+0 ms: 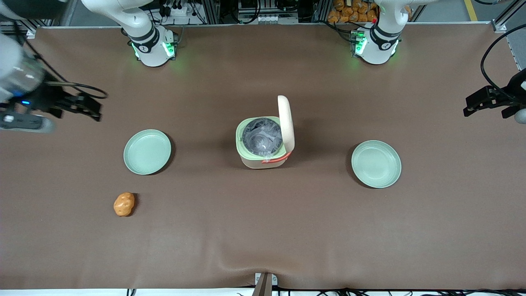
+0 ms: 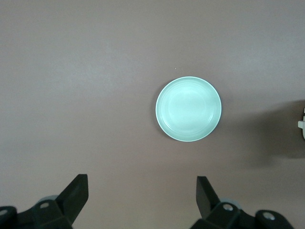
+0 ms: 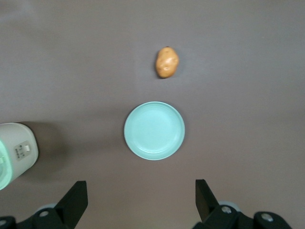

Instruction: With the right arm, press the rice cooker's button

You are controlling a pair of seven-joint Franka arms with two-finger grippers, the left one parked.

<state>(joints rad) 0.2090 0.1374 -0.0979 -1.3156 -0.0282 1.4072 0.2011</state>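
Nearest the front camera lies a small orange potato-like lump (image 1: pixel 124 204) toward the working arm's end of the brown surface (image 1: pixel 263 230). A little farther back sit two pale green plates, one (image 1: pixel 147 151) just past the lump and the other (image 1: pixel 376 163) toward the parked arm's end. Between them stands the rice cooker (image 1: pixel 263 154), its lid (image 1: pixel 286 123) swung upright so the grey inner pot (image 1: pixel 261 136) shows. It looks like a light plastic toy with a smooth shell, so a hard sideways push would probably slide or tip it; a short, gentle press straight along the button's travel seems the safer touch, and nothing needs gripping. The button (image 3: pixel 27 148) is hard to make out: the front view does not show it, and the right wrist view gives only a small pale square beside tiny dark marks on the cooker's cream face, which I take to be it. That view also cuts off most of the cooker. Farthest back, the right arm (image 1: pixel 12 74) is blurred and partly out of frame; its end effector (image 1: pixel 92 109) hangs above the surface, well apart from the cooker, fingers spread wide and holding nothing.
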